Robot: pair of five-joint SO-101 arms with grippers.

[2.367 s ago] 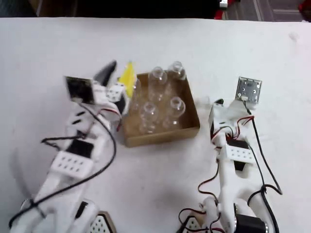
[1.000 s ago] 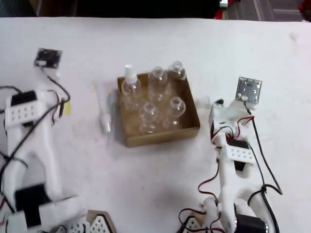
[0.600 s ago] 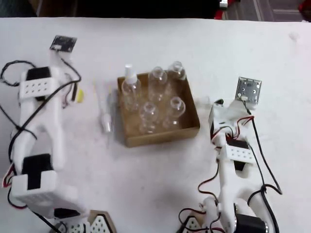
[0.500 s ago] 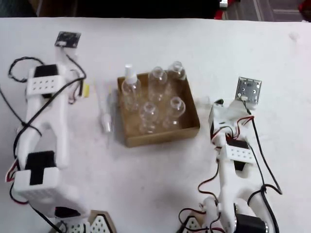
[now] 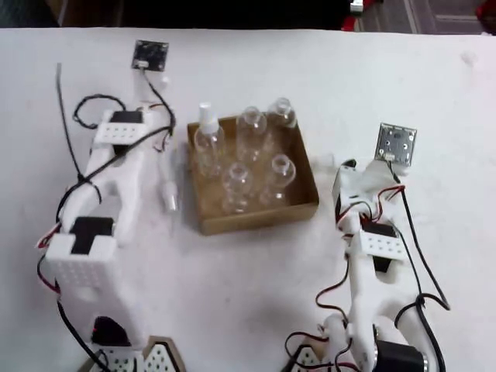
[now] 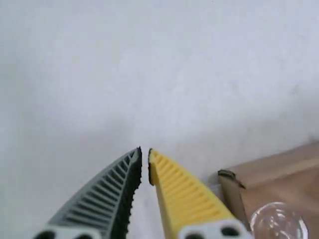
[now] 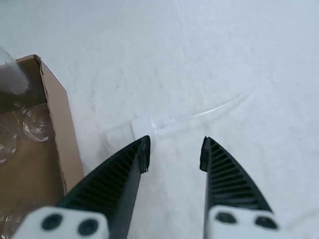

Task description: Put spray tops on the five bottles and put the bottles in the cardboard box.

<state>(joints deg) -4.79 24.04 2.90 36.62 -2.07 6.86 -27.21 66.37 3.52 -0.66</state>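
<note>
The cardboard box (image 5: 302,205) stands mid-table with five clear bottles in it. One bottle (image 5: 208,141) at its far left corner wears a white spray top; the others, such as the bottle (image 5: 280,170), are bare. A loose spray top (image 5: 169,198) lies on the table left of the box, beside the left arm (image 5: 116,159). My left gripper (image 6: 145,153) is shut on nothing, over bare table near a box corner (image 6: 232,180). My right gripper (image 7: 173,146) is open just above another spray top (image 7: 149,127) lying right of the box wall (image 7: 55,114).
The white table stretches wide behind and in front of the box. The right arm (image 5: 372,232) and its cables take up the near right side. The left arm's base and wires fill the near left.
The left arm left the box, swung out to the far left, then came back toward the box. A bottle with a spray top now stands in the box. The right arm stayed still.
</note>
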